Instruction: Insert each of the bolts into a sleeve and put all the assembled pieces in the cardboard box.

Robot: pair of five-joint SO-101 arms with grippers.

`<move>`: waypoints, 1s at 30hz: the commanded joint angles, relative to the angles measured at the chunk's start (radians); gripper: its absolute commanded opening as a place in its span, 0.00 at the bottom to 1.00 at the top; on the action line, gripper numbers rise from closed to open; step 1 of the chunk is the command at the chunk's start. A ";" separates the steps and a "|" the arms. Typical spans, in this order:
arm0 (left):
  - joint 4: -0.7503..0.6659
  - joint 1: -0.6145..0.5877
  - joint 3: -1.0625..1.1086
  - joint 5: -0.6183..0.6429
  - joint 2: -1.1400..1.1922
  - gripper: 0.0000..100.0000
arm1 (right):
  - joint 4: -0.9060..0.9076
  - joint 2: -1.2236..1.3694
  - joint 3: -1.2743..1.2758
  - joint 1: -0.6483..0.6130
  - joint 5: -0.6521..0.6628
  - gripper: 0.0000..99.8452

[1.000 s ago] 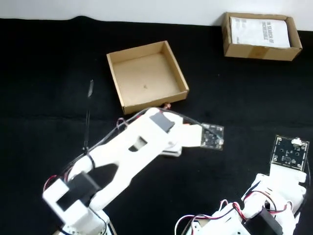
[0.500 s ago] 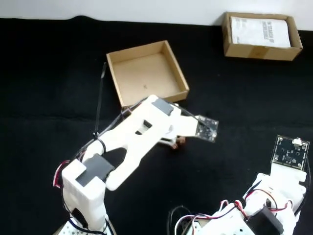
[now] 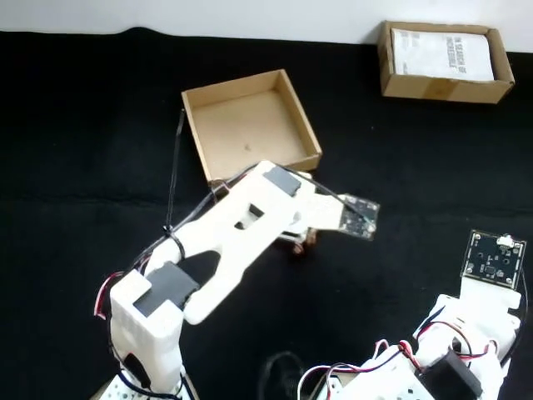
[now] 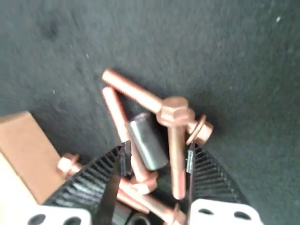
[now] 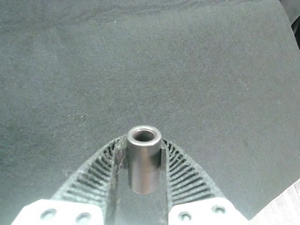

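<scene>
1. Left claw (image 4: 156, 157) stands partly open over a heap of copper bolts (image 4: 140, 96); its own wrist view has the two ribbed fingers (image 4: 117, 166) on either side of a loose dark sleeve (image 4: 147, 140) and several crossed bolts; nothing looks pinched between them; a corner of the cardboard box (image 4: 21, 150) lies close beside the heap, with one bolt head just by its wall.
2. Seen from the high view, the heap is mostly covered by the left arm (image 3: 225, 242); a glint of copper peeks out under the wrist, on the black tabletop (image 3: 83, 125) near the box's near right corner; this view also looks down through the box's open top onto its brown floor.
3. Left arm rises from its base at the near left edge and stretches diagonally away and to the right; its wrist is bent down over the heap, just short of the box's near wall.
4. Right claw (image 5: 142, 149) is closed on a second sleeve (image 5: 144, 161); the sleeve stands upright between the fingers, its open bore facing the wrist camera, with black tabletop beyond it.
5. High view places the right arm (image 3: 466, 333) folded low at the near right corner, well apart from the heap and the cardboard box.
6. Farthest right, at the far edge of the tabletop, a second box (image 3: 398, 82) holds a printed sheet.
</scene>
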 commanded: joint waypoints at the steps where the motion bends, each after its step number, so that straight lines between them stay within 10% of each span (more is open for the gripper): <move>1: -0.028 0.036 -0.048 -0.006 0.031 0.20 | -0.021 -0.008 -0.002 0.012 0.011 0.01; 24: 0.199 0.025 -0.331 0.000 0.268 0.01 | -0.021 -0.008 0.004 0.004 0.012 0.01; 30: 0.319 0.010 -0.499 0.276 0.193 0.01 | -0.021 -0.008 0.038 0.001 0.012 0.01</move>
